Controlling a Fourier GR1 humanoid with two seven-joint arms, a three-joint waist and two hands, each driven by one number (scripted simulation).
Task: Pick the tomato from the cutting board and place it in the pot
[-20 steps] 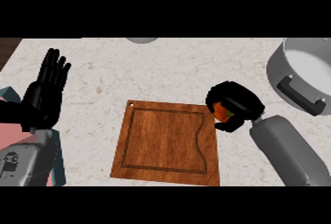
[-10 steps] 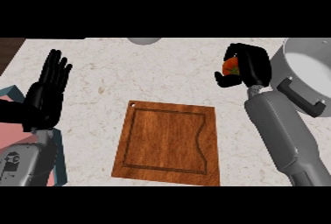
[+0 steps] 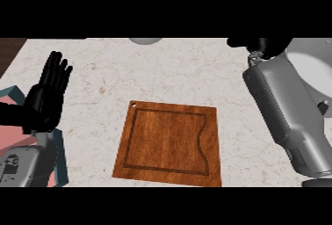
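Observation:
The wooden cutting board (image 3: 168,143) lies at the counter's middle with nothing on it. My right hand (image 3: 262,45) is at the view's top edge, beside the left rim of the grey pot (image 3: 312,72) at the far right. It shows as a curled black lump, partly cut off by the edge. The tomato does not show; the hand hides it. My right forearm (image 3: 282,110) stretches up along the pot's left side. My left hand (image 3: 47,96) rests open at the left edge, fingers up, away from the board.
A grey round object (image 3: 145,40) peeks in at the top edge, left of the right hand. A teal and pink object (image 3: 13,132) sits at the left edge. Bare marble counter (image 3: 162,74) lies between board and top edge.
My right hand has carried the tomato from beside the board's right corner up and right to the pot's left rim. The tomato has gone out of sight. The left hand has not moved.

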